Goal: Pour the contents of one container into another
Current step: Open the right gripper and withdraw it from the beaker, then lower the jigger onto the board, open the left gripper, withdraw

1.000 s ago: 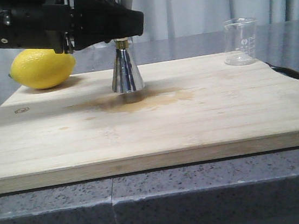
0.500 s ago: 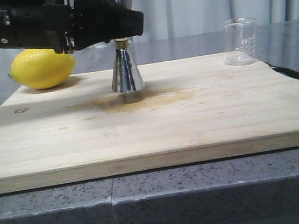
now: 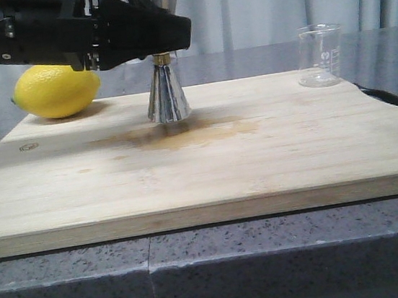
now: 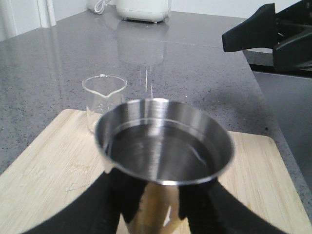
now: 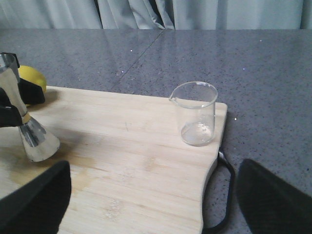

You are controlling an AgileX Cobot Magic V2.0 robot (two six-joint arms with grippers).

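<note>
Left end effector (image 3: 154, 49) pinching jigger (image 3: 168, 95) at waist; since half second ago I have kept it resting on cutting board (image 3: 208, 162), liquid inside. Lift not begun; carry and pour remain, I judge. Beaker (image 3: 320, 55) upright at board's far right corner, well apart. Right end effector (image 5: 151, 195) spread, idle. Lemon (image 3: 57, 91) behind left arm.

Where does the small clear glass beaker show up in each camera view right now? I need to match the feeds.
Front view: the small clear glass beaker stands at the far right corner of the pale wooden cutting board.
Left wrist view: beaker behind the shiny metal jigger.
Right wrist view: beaker near picture centre, at the board's corner.
Shared landmark: the jigger.
</note>
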